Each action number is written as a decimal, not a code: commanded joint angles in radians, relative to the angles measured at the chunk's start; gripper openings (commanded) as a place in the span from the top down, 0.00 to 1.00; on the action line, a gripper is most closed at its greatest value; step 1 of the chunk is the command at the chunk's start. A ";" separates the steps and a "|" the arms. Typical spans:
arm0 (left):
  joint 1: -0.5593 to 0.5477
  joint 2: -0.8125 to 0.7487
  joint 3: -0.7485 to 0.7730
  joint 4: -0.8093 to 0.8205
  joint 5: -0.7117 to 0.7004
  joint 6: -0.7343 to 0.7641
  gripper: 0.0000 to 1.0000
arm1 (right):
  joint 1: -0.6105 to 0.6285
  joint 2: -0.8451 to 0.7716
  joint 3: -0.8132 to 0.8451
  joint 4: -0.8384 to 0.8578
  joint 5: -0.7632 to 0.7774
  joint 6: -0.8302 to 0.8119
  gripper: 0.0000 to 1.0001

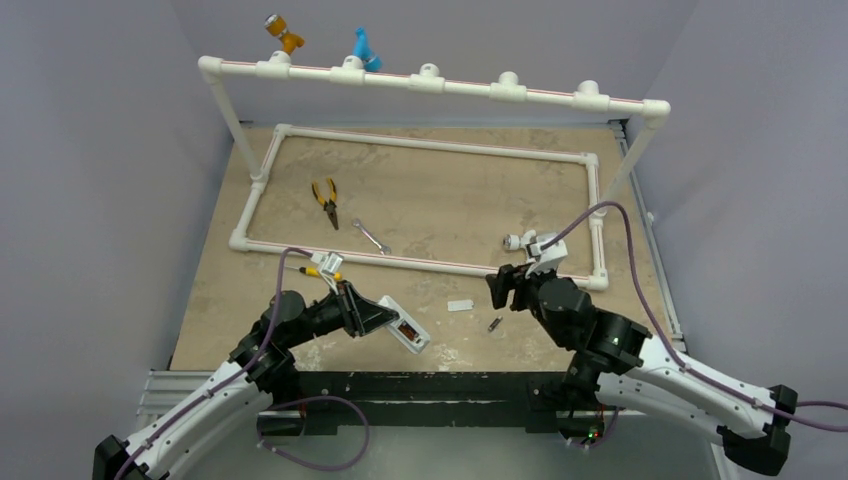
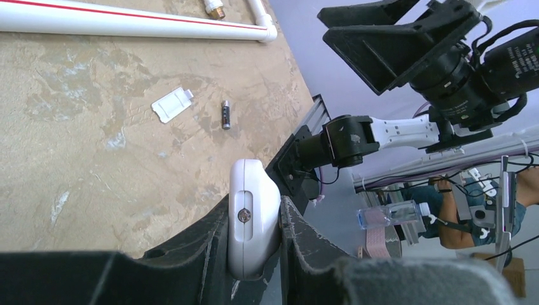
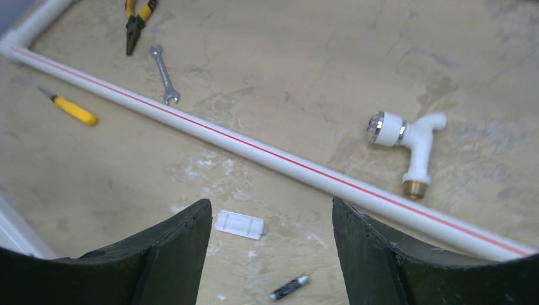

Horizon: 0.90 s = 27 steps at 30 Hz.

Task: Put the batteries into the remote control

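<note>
The remote control (image 1: 405, 333) was clamped in the left gripper (image 1: 375, 315). A loose battery (image 1: 494, 323) was left on the counter (image 1: 430, 190) just in front of the spread-jawed right gripper (image 1: 508, 290), its long axis slanted across the gap.

The remote control's (image 2: 254, 187) held end was hidden between the left tool's (image 2: 254, 219) fingers, and what sat in its recess was too small to tell. From the right wrist, the battery (image 3: 289, 288) near the cover (image 3: 239, 224) was blurred, and the pliers (image 3: 135, 22) far beyond the cover were cut off at the top edge.
</note>
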<state>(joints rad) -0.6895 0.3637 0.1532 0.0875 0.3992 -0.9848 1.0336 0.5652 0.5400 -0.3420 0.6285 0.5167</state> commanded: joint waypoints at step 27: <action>-0.003 -0.021 0.049 0.007 -0.016 0.001 1.00 | -0.053 0.326 0.044 -0.290 -0.625 -1.394 0.35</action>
<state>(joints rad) -0.6895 0.3626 0.1665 0.0780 0.3885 -0.9844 1.0065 0.8772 0.5751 -0.7261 0.0341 -0.7795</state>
